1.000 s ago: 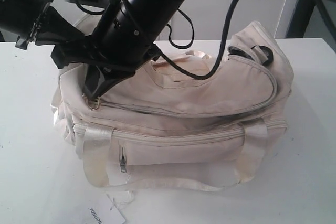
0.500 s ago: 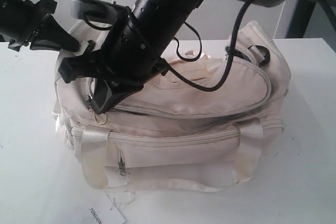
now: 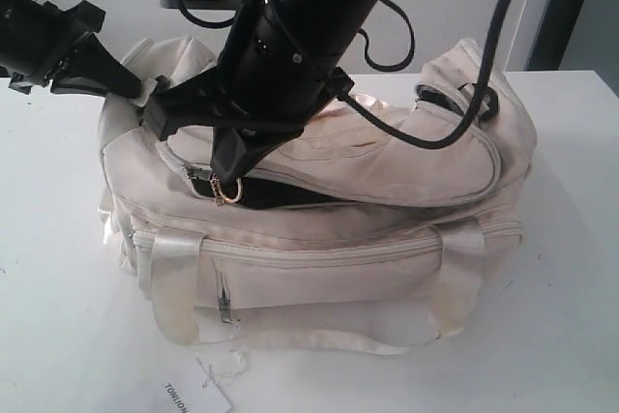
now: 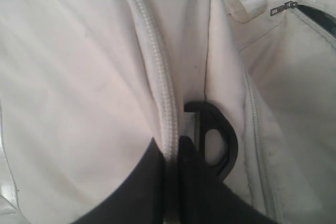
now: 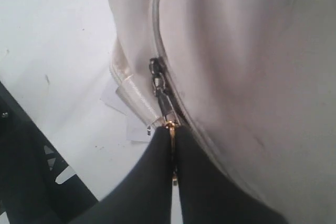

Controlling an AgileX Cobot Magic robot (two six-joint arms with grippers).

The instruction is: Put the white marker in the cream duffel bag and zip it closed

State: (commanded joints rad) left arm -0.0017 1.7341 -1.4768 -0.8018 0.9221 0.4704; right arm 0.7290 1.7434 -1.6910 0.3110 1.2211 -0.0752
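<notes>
The cream duffel bag point(image 3: 387, 268) lies on the white table. My right gripper point(image 3: 228, 181) reaches across to the bag's left end and is shut on the gold ring zip pull point(image 3: 230, 192). Ahead of the pull, a dark gap point(image 3: 290, 196) shows along the main zip. In the right wrist view the closed fingertips point(image 5: 171, 129) pinch the gold ring point(image 5: 169, 125) below the slider point(image 5: 157, 80). My left gripper point(image 3: 131, 89) is shut on the bag's end fabric, clamping the zip seam point(image 4: 157, 66) next to a black strap ring point(image 4: 220, 140). The white marker is hidden.
A white paper tag point(image 3: 198, 394) lies on the table point(image 3: 58, 287) in front of the bag. The right arm's black cable point(image 3: 426, 137) loops over the bag top. Another black strap ring point(image 3: 488, 103) sits at the bag's right end. A dark frame point(image 5: 31, 182) stands beside the table.
My right gripper has drawn the gold zip pull rightward along the main zip, and a dark gap now shows ahead of it. The bag's top flap has lifted. The left gripper has held its grip.
</notes>
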